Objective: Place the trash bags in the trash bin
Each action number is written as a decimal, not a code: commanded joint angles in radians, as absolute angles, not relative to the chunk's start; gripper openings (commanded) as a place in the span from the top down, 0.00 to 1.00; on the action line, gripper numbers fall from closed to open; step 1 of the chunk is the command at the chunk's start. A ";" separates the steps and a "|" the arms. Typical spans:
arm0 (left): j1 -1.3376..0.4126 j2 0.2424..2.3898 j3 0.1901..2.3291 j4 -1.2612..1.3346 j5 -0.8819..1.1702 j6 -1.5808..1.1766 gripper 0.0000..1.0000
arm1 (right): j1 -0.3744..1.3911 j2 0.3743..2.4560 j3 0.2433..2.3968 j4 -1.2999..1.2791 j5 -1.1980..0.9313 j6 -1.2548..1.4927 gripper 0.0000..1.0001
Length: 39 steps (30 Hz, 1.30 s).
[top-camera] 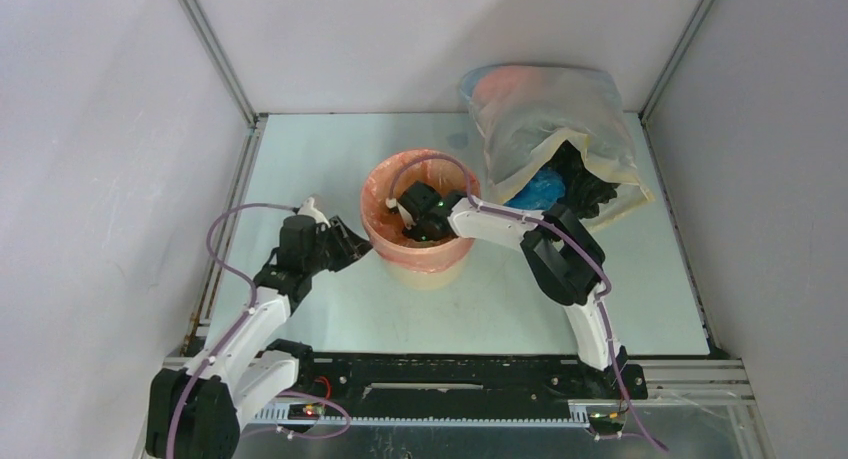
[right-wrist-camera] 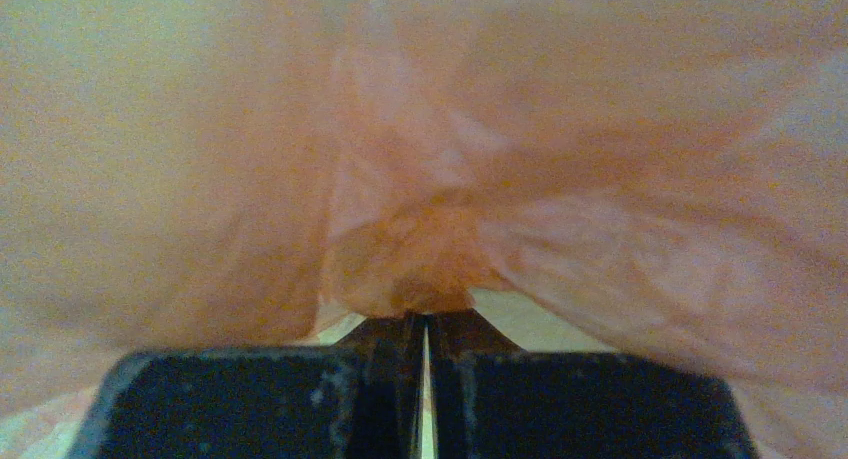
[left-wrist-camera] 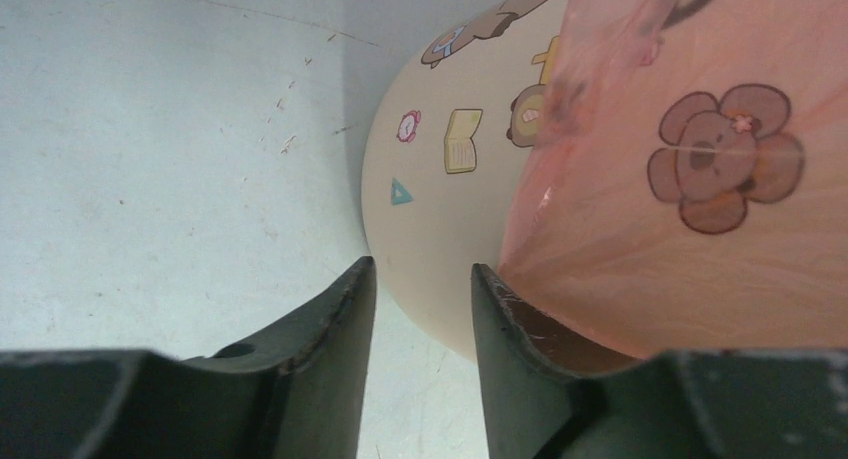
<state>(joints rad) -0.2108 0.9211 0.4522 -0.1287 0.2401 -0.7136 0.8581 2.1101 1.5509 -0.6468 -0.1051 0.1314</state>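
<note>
The cream trash bin (top-camera: 428, 267) with small printed motifs stands mid-table, lined with a thin orange trash bag (top-camera: 383, 194) folded over its rim. My right gripper (top-camera: 410, 212) reaches down inside the bin. In the right wrist view it (right-wrist-camera: 427, 315) is shut on a bunched fold of the orange bag (right-wrist-camera: 420, 249), which fills that view. My left gripper (top-camera: 350, 245) is at the bin's left outer wall. In the left wrist view it (left-wrist-camera: 420, 271) is open, with the bin wall (left-wrist-camera: 440, 219) just ahead and the bag's overhang (left-wrist-camera: 660, 249) by its right finger.
A large clear plastic bag (top-camera: 545, 119) holding blue (top-camera: 545, 189), black and orange items lies at the back right, close behind the right arm. White walls enclose the table on the left, back and right.
</note>
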 commanded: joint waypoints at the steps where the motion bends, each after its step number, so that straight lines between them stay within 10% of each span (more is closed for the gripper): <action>1: -0.204 0.837 0.448 -0.144 0.219 -0.670 0.49 | 0.839 2.157 1.557 -0.616 -0.103 0.147 1.00; 10: -0.206 0.612 0.464 -0.222 0.423 -0.739 0.37 | 0.832 2.184 1.581 -0.618 -0.120 0.149 1.00; 21: -0.207 0.497 0.505 -0.371 0.596 -0.747 0.48 | 0.832 2.184 1.598 -0.632 -0.119 0.147 1.00; 39: -0.282 0.479 0.469 -0.154 0.705 -0.930 0.20 | 0.833 2.182 1.612 -0.644 -0.121 0.143 1.00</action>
